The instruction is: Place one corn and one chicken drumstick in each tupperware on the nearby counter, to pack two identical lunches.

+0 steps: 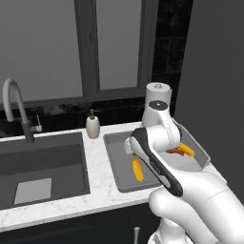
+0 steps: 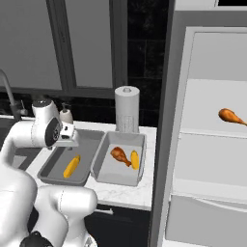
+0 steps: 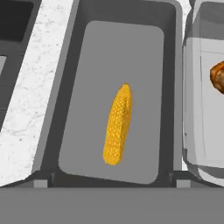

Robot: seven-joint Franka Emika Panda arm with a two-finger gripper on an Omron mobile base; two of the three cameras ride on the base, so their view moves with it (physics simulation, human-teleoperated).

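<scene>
Jaws spread wide above the corn [image 3: 117, 127] lying in the longer tupperware [image 3: 65, 87], the gripper [image 3: 109, 186] could clip its rim while withdrawing.

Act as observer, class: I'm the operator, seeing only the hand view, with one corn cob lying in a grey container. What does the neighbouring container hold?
Observer: The shorter tupperware holds a drumstick and a second corn cob.
Operator: Is anything for the task elsewhere?
Observer: Another drumstick lies on a white shelf, right of the counter.
Operator: What stands behind that tupperware?
Observer: An upright paper towel roll.
</scene>
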